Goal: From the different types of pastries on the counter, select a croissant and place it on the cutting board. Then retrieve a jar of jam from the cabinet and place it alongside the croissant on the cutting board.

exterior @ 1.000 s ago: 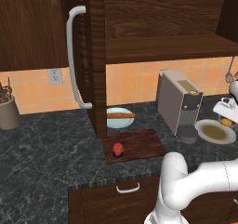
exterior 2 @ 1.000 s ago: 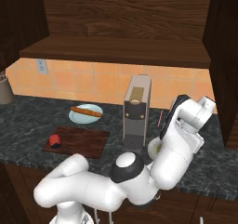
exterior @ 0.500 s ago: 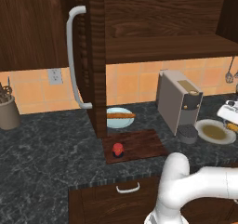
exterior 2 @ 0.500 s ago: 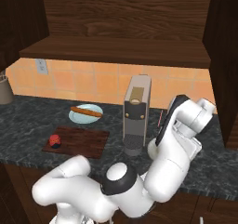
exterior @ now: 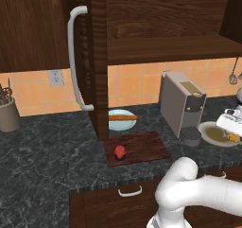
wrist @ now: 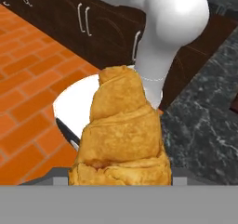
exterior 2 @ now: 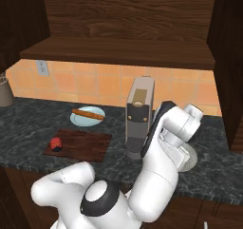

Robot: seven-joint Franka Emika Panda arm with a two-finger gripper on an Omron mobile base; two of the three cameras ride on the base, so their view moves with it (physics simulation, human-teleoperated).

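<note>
arm: glossy white rounded links | dark grey joint cap (round) | black wrist band

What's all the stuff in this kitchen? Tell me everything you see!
Croissant: one, golden-orange, close before the hand camera, a white plate behind.
Stick pastry: one, brown, on blue plate.
Jam jar: one, red, on cutting board.
Cutting board: one, reddish-brown, on counter.
Coffee machine: one, grey, right of board.
Utensil pot: one, far left.
Cabinet: dark wood, door open.
Hand: white, far right.
</note>
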